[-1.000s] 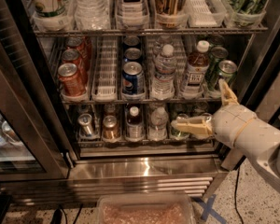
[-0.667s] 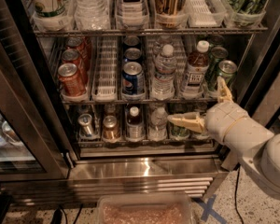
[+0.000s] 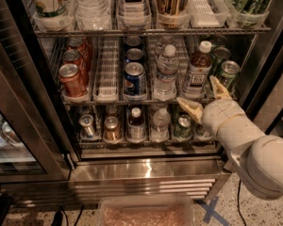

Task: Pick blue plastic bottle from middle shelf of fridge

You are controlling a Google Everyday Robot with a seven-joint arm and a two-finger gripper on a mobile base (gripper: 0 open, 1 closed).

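Note:
The blue plastic bottle (image 3: 198, 73) has a white cap, amber drink and a white-and-dark-blue label. It stands upright at the front of a right-hand lane on the middle shelf (image 3: 108, 99) of the fridge (image 3: 141, 173). My gripper (image 3: 205, 98) is open, at the shelf's front edge, just below and in front of the bottle's base. One fingertip (image 3: 188, 105) points left under the bottle and the other (image 3: 219, 87) rises to the bottle's right, in front of the green cans (image 3: 228, 72). The fingers do not hold anything.
On the middle shelf a clear water bottle (image 3: 167, 73), a blue Pepsi can (image 3: 134, 79) and red cans (image 3: 71, 79) stand to the left. Small cans and bottles (image 3: 132, 124) line the lower rack. The open glass door (image 3: 19, 126) stands at left. A tray (image 3: 146, 213) lies on the floor.
My gripper has turned slightly at the front edge of the middle shelf and shifted slightly left toward the bottle. The fingers stay open. The drinks have not moved.

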